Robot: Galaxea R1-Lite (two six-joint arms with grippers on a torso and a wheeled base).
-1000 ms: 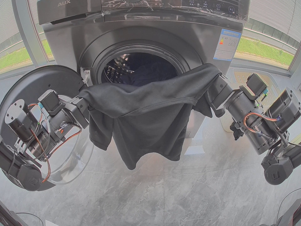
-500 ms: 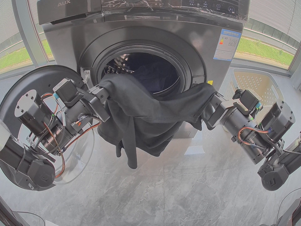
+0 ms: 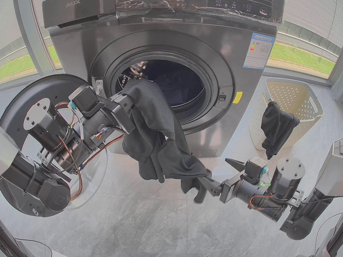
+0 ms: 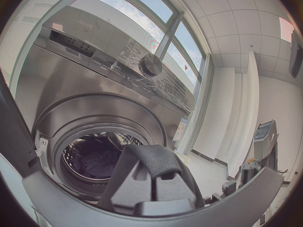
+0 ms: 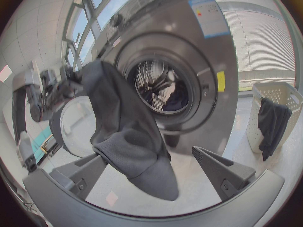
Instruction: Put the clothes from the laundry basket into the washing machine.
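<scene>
Hanging limp before open-doored grey steel washing machine (image 3: 160,36), black cloth garment (image 3: 157,125); right of machine, white perforated plastic basket (image 3: 296,93), dark garment (image 3: 277,127) draped over rim.

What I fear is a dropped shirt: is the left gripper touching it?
Touching. The left wrist view shows the left gripper with its jaws shut on the shirt, which drapes over them.

light: bright daylight from windows (image 4: 139,16) | glare: on washer (image 3: 107,50) steel and floor (image 3: 143,218) | shadows: soft; drum (image 3: 168,82) dark | edges: fisheye bend, dark wrist-view corners
</scene>
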